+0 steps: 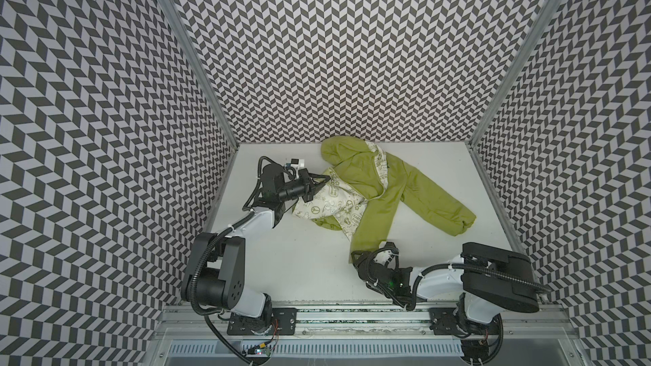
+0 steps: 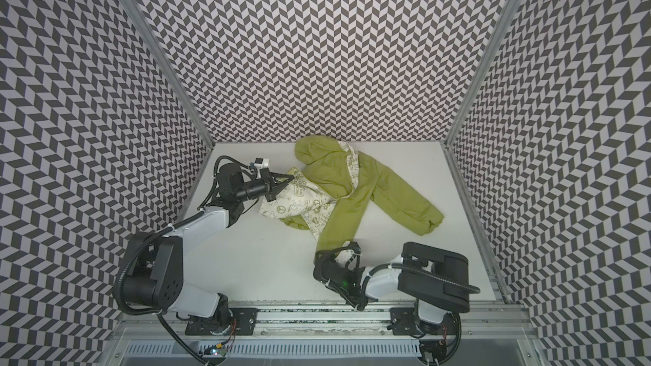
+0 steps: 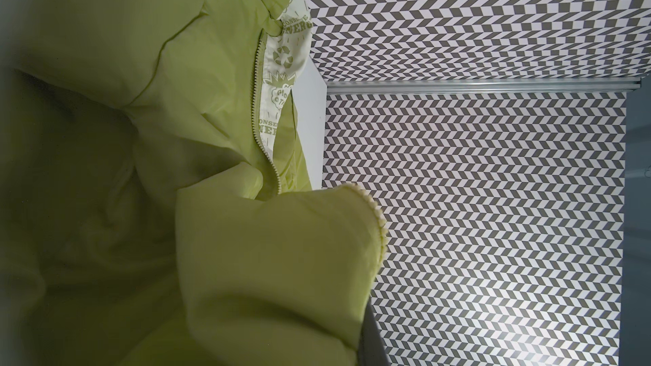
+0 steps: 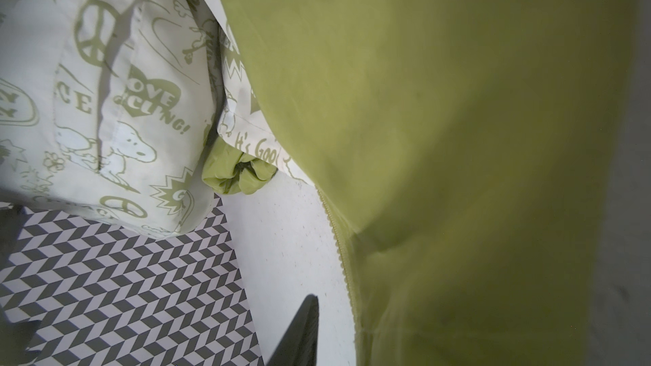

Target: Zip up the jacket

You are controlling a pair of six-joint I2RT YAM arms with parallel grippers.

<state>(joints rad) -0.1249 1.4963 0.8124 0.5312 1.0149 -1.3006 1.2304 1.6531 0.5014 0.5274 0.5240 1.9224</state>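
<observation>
The lime-green jacket (image 1: 419, 191) lies open at the back middle of the white table (image 1: 299, 269), seen in both top views, with its white printed lining (image 1: 327, 202) turned up on the left. My left gripper (image 1: 327, 179) is shut on the edge of that left front panel. In the left wrist view green fabric (image 3: 267, 258) drapes over the jaws, its pale zipper teeth (image 3: 379, 221) along the edge. My right gripper (image 1: 355, 258) sits at the near hem of the other front panel. One black finger (image 4: 304, 329) stands apart from the zipper edge (image 4: 338, 241). The other finger is hidden by fabric.
Chevron-patterned walls (image 1: 352, 47) close in the back and both sides. One sleeve (image 1: 447, 216) stretches toward the right wall. A metal rail (image 1: 352, 315) carrying both arm bases runs along the table's front edge.
</observation>
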